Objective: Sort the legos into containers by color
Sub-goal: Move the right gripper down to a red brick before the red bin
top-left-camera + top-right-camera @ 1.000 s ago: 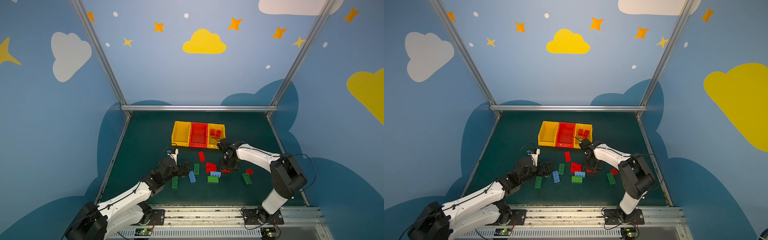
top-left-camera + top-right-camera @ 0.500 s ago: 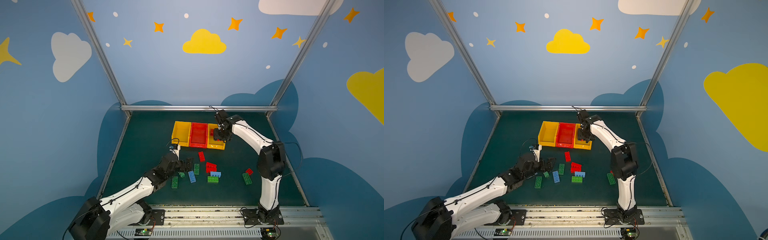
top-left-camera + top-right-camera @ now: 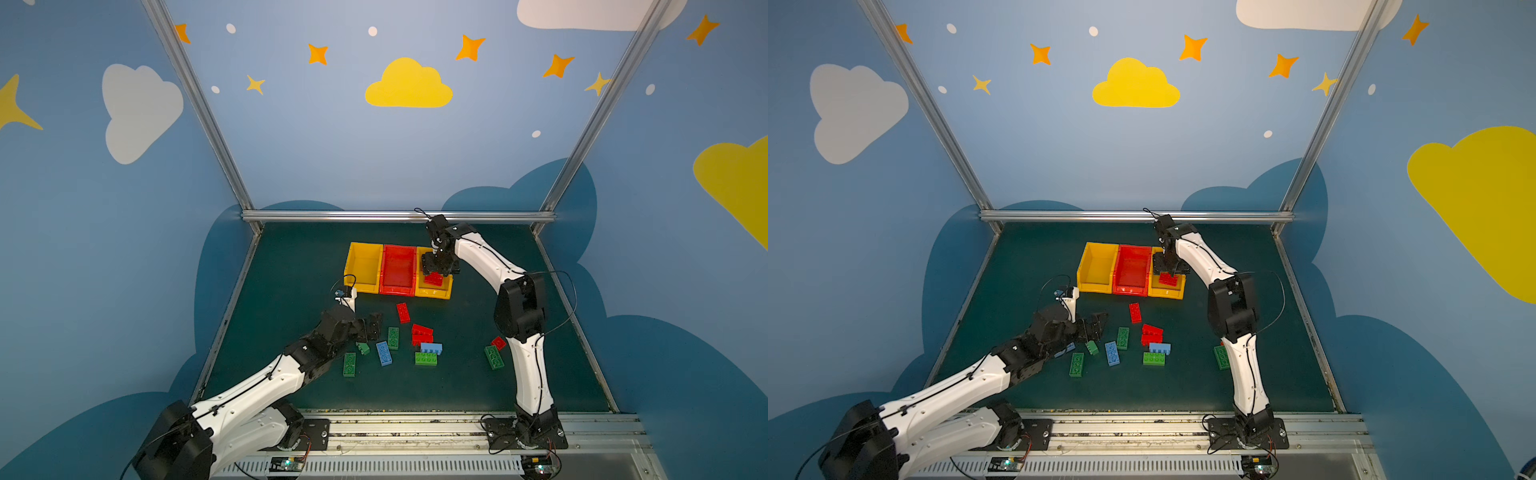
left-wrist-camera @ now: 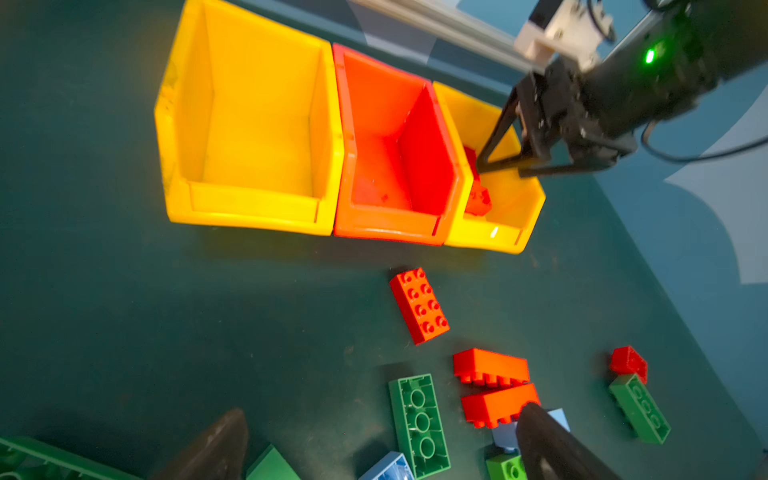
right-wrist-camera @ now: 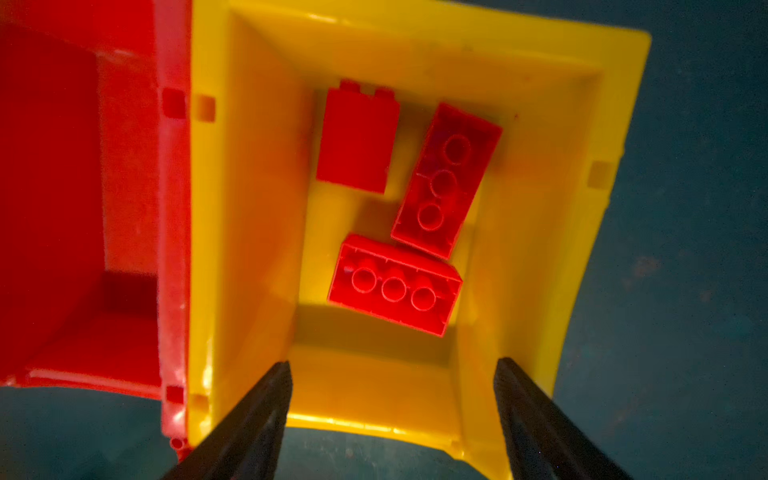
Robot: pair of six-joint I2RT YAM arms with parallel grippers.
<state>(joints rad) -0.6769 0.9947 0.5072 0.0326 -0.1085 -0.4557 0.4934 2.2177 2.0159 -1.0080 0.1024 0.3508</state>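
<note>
The containers stand in a row: a yellow bin (image 3: 360, 286), a red bin (image 3: 398, 290) and a second yellow bin (image 3: 435, 294). My right gripper (image 5: 392, 365) hangs open over that second yellow bin (image 5: 415, 25), which holds three red legos (image 5: 395, 284). Nothing is between its fingers. Loose legos lie on the mat: a red one (image 3: 402, 312), a red pair (image 3: 422, 334), light blue ones (image 3: 384, 353) and green ones (image 3: 393, 337). My left gripper (image 3: 374, 326) is open and low beside the green lego (image 4: 419, 424), holding nothing.
A green lego (image 3: 493, 357) and a small red one (image 3: 498, 343) lie beside the right arm's lower link. Metal frame rails (image 3: 399, 216) border the dark green mat behind the bins and along both sides.
My right gripper rose from the pile with a red lego, swung back over the right yellow bin and opened; the lego now lies in the bin. The left gripper shifted only slightly.
</note>
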